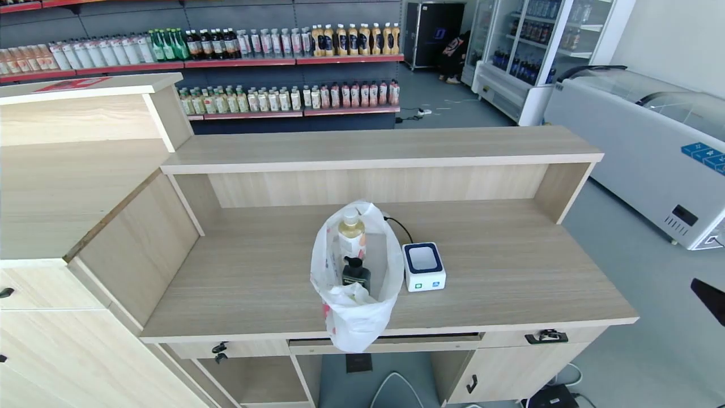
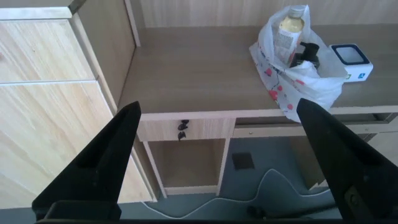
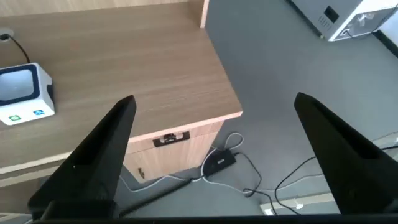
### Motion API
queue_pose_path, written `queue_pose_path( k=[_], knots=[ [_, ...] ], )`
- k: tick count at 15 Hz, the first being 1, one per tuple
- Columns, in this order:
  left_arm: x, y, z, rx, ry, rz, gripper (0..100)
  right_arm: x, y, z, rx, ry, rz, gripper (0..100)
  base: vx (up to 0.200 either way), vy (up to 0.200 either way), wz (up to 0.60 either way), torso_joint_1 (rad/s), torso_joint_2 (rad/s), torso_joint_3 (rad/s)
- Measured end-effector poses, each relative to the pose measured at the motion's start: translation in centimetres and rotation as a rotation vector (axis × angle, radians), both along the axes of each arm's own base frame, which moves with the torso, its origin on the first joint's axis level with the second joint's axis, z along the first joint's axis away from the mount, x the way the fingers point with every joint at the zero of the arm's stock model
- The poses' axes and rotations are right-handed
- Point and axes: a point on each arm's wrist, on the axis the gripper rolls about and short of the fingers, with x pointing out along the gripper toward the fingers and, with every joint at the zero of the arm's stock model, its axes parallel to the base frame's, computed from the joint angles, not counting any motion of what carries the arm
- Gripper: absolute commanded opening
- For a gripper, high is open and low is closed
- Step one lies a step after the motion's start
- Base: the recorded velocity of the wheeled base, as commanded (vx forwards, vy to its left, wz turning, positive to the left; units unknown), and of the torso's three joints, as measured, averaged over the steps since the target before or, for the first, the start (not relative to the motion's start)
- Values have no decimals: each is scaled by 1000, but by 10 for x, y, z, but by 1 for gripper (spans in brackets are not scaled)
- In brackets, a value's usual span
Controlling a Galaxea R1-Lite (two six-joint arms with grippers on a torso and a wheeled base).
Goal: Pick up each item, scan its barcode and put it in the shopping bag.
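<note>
A white plastic shopping bag [image 1: 355,306] stands open on the wooden counter [image 1: 510,272], near its front edge. Inside it are a pale yellow drink bottle [image 1: 351,229] and a black pump bottle [image 1: 355,273]. Just to its right sits the white barcode scanner [image 1: 423,266] with a dark-rimmed window. My left gripper [image 2: 217,107] is open and empty, held low in front of the counter, left of the bag [image 2: 298,62]. My right gripper [image 3: 214,102] is open and empty, off the counter's right front corner, with the scanner [image 3: 22,93] to one side.
A raised shelf [image 1: 379,147] runs along the counter's back, and a taller cabinet [image 1: 68,170] stands at its left. Drawers with black handles [image 1: 546,336] sit under the top. A chest freezer [image 1: 640,147] stands to the right. Shelves of bottles [image 1: 283,48] line the far wall.
</note>
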Motion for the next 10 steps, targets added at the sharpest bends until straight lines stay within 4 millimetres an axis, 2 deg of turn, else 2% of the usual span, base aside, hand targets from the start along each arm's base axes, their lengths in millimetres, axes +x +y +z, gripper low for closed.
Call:
queue_pose_path(
  k=[4, 7, 10],
  knots=[
    [0, 0, 0, 0, 0, 0, 100, -56, 24, -40, 29, -13, 108, 100, 0, 0, 0, 0, 0, 0],
    [0, 0, 0, 0, 0, 0, 100, -93, 32, -65, 34, -25, 187, 100, 0, 0, 0, 0, 0, 0],
    [0, 0, 0, 0, 0, 0, 100, -117, 34, -86, 36, -68, 259, 100, 0, 0, 0, 0, 0, 0]
  ],
)
